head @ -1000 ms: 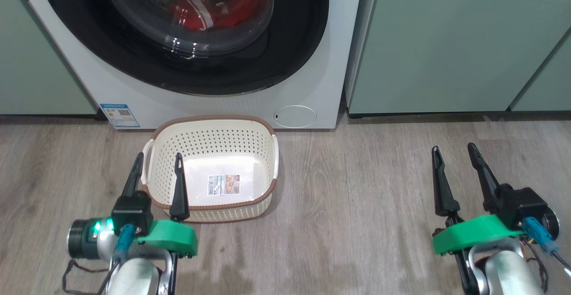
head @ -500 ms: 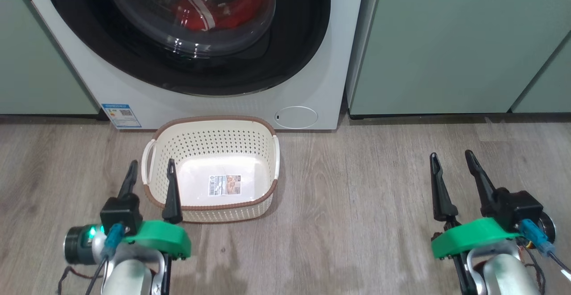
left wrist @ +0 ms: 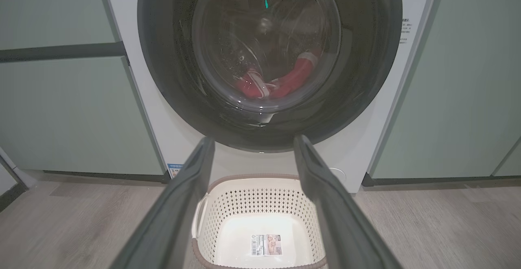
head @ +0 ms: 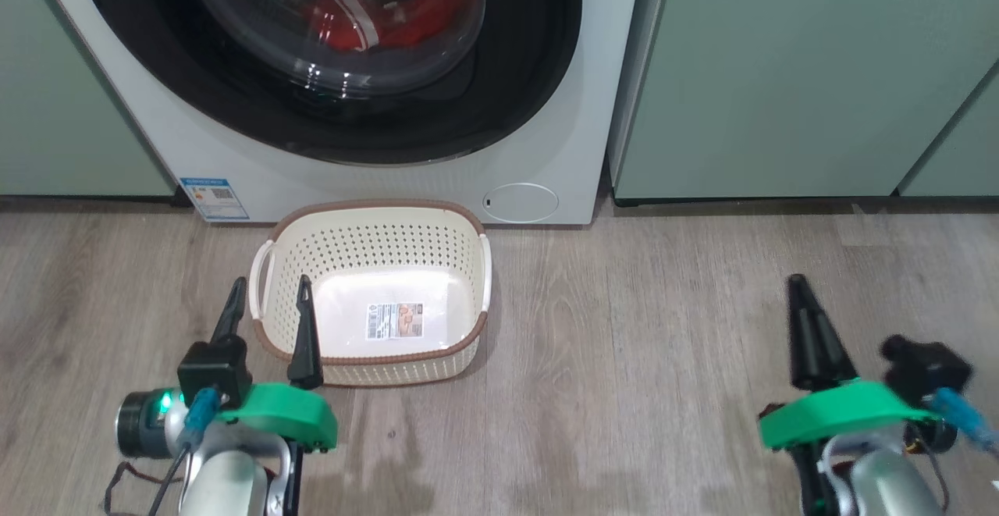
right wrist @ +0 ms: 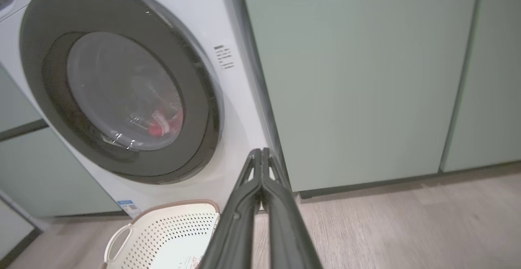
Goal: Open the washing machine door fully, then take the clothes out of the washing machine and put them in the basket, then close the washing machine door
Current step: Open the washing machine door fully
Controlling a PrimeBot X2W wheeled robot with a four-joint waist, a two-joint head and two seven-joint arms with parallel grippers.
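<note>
Two pincers, nearest me: my left gripper (head: pixel 270 282) gapes wide above the near-left corner of the basket (head: pixel 375 207). My right gripper (head: pixel 798 286) is pinched shut over the floor (head: pixel 640 329), and a second ago it stood open! One basket, just before the washing machine (head: pixel 546 157). The washing machine door (head: pixel 538 71) is closed, its top cut off. Red clothes (head: pixel 421 8) lie behind its window (head: pixel 312 63), count unclear.

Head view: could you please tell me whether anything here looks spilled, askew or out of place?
Nothing stands out. The laundry basket sits upright and empty on the wooden floor before the washing machine, whose door is shut with the red clothes inside.
</note>
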